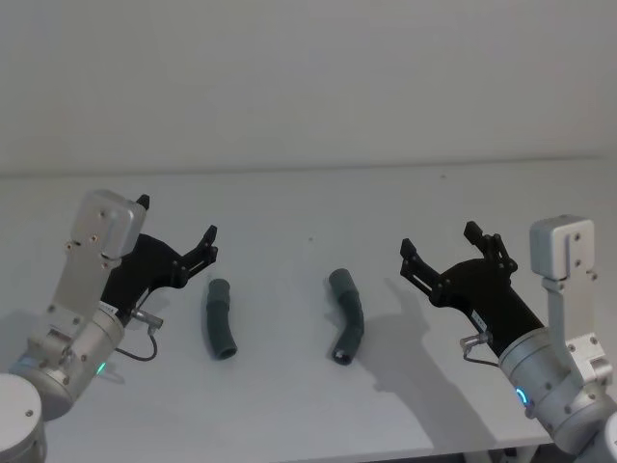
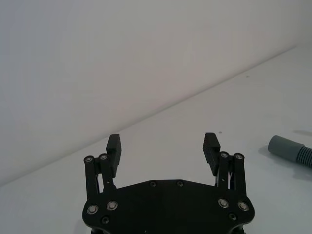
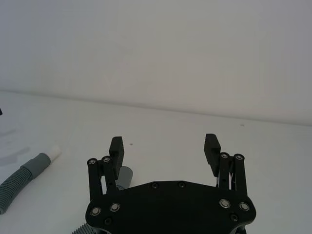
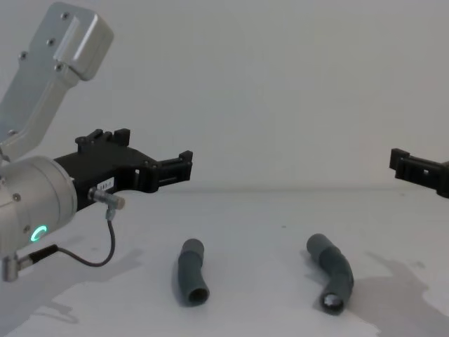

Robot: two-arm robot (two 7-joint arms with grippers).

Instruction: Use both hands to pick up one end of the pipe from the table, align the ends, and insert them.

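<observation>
Both pincers are spread wide and hold nothing. The left pincer hangs near the left hose piece, and the right pincer stands farther off from the right hose piece. Each piece lies between them on the bare white worktop, its long axis pointing away from the robot (slightly bent), with free room around it; a plain wall is behind.

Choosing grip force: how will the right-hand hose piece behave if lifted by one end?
The hose piece probably sags slightly: its ribbed body looks flexible. Its bend should stop rolling. Short and slim, it is likely light for the open right gripper.
</observation>
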